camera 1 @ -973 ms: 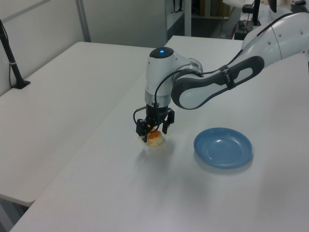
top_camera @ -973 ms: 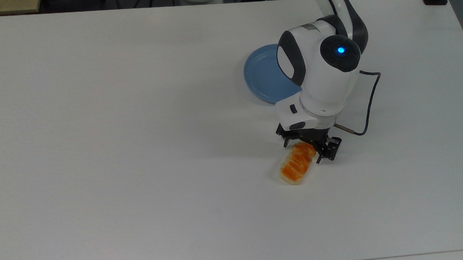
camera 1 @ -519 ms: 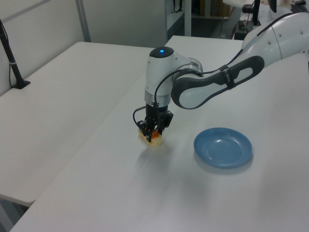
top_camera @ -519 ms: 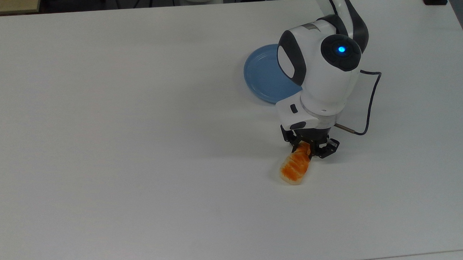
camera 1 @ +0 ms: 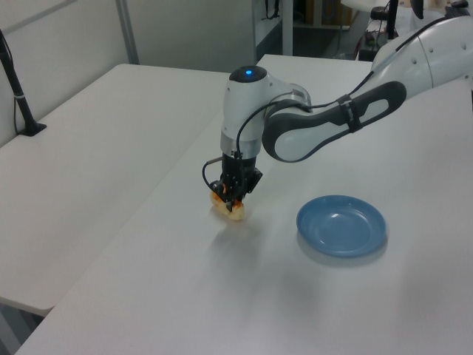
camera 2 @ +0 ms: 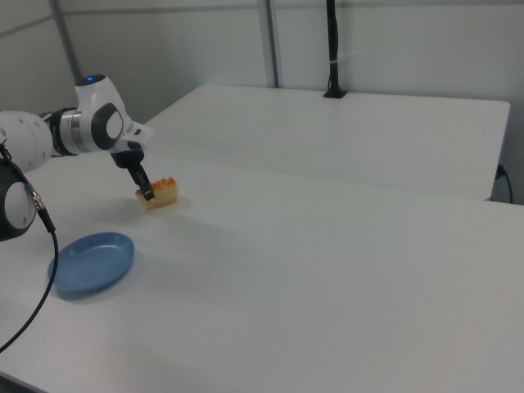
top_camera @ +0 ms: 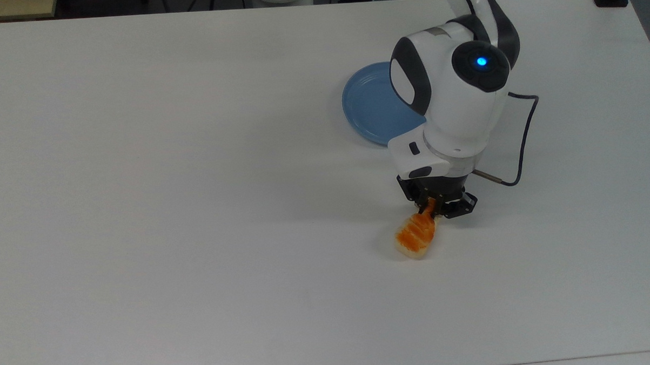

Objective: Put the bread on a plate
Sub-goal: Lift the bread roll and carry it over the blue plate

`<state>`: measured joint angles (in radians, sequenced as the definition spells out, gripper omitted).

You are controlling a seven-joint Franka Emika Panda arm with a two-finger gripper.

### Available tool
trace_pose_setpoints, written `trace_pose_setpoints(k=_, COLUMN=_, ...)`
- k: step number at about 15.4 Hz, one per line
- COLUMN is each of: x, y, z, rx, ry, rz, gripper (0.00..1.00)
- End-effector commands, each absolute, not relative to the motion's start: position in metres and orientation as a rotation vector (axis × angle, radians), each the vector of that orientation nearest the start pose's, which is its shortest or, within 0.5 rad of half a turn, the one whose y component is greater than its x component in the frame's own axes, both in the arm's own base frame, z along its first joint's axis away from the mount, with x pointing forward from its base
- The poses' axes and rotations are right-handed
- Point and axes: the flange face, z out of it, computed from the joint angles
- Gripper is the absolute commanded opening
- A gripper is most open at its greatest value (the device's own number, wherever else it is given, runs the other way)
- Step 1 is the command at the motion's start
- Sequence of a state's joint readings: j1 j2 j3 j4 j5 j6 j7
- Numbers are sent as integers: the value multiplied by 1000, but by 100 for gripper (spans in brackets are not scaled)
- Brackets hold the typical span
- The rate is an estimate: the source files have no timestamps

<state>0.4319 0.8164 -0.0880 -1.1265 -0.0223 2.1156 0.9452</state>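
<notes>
The jaws have closed on the bread point(top_camera: 415, 235) — one end lifted.

You had the small oblong toy loaf with the ridged orange-brown top point(top_camera: 415, 237) close to the white table point(top_camera: 168, 182), its upper end in the top view pinched between the fingers of the black two-finger gripper point(top_camera: 433, 207) directly above it. The round blue plate with the ringed rim point(top_camera: 367, 108) lay flat on the table, well apart from the loaf: above it in the top view, to the left view's right, and nearer the camera in the right view.
</notes>
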Motion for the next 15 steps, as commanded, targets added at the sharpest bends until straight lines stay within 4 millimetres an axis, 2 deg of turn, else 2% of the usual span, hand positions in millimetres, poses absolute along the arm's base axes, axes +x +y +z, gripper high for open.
trace_pose_setpoints(k=1, x=712, y=275, z=387, rx=-2981, ry=793, rz=-338, gripper=18)
trace_pose_setpoints(k=2, x=707, y=273, z=395, rx=-2999, ry=767, rz=-342, gripper=18)
trace_pose_setpoints(k=3, x=696, y=270, z=413, rx=-3028, ry=713, rz=-331, gripper=18)
trace_pose_setpoints(k=4, x=684, y=268, z=423, rx=-3060, ry=658, rz=-300, gripper=18)
trace_pose_setpoints(k=6, x=656, y=263, z=447, rx=-3104, ry=533, rz=-256, gripper=18)
trace_pose_setpoints(k=8, x=625, y=248, z=474, rx=-3125, ry=429, rz=-231, gripper=18)
trace_pose_setpoints(k=10, x=600, y=237, z=493, rx=-3152, ry=339, rz=-177, gripper=18)
trace_pose_setpoints(k=12, x=579, y=229, z=503, rx=-3174, ry=274, rz=-122, gripper=18)
trace_pose_setpoints(k=15, x=551, y=231, z=494, rx=-3191, ry=177, rz=-73, gripper=18)
